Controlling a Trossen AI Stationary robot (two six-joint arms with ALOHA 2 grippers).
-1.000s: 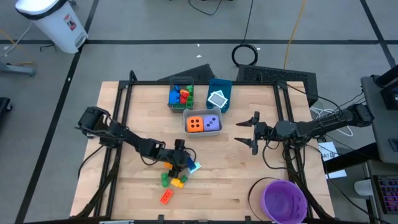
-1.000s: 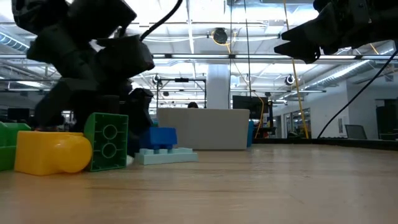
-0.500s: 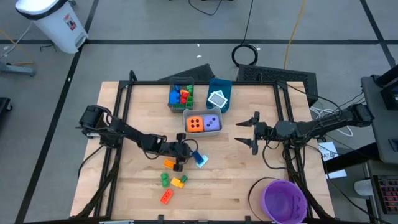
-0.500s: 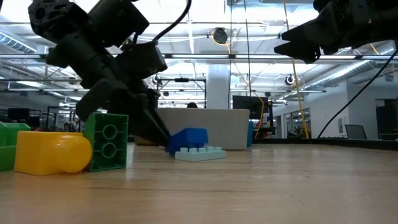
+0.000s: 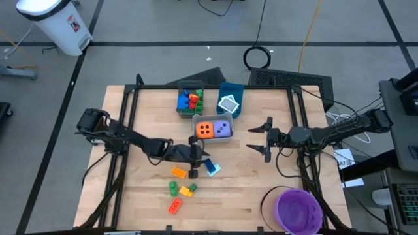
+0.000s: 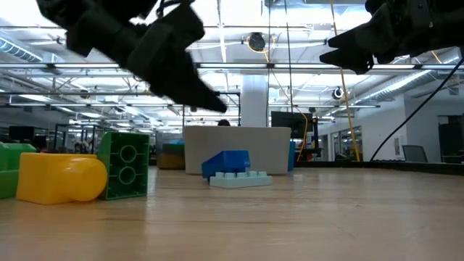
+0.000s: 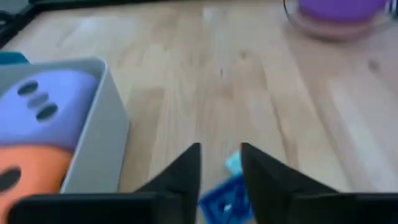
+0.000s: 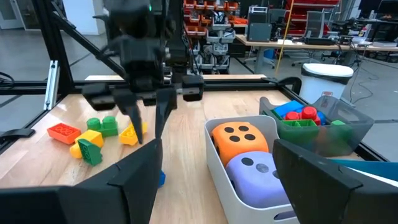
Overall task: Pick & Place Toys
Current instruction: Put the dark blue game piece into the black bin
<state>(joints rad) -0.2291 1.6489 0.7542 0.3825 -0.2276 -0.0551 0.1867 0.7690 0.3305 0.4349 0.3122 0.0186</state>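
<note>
My left gripper (image 5: pixel 201 158) hangs slightly open and empty above the middle of the table, its tips (image 6: pixel 217 105) well clear of the wood. Just below it, a blue brick (image 6: pixel 226 163) and a pale teal tile (image 6: pixel 239 179) lie together flat on the table, also in the left wrist view as brick (image 7: pixel 224 199). Orange (image 5: pixel 178 172), green (image 5: pixel 172 188), yellow (image 5: pixel 187 190) and red (image 5: pixel 175 207) bricks lie loose nearer the front edge. My right gripper (image 5: pixel 252 138) waits open to the right of the dice bin, raised above the table.
At the back stand a grey bin of bricks (image 5: pixel 190 101), a blue bin holding a tile (image 5: pixel 230 102), and a grey bin (image 5: pixel 213 129) with an orange and a purple die. A purple bowl (image 5: pixel 299 210) sits at the front right corner.
My left gripper has gone from among the loose bricks toward the table's right and far side, and has risen clear of the table. The blue brick and teal tile have slid a little to the right with it and now lie apart from the other bricks.
</note>
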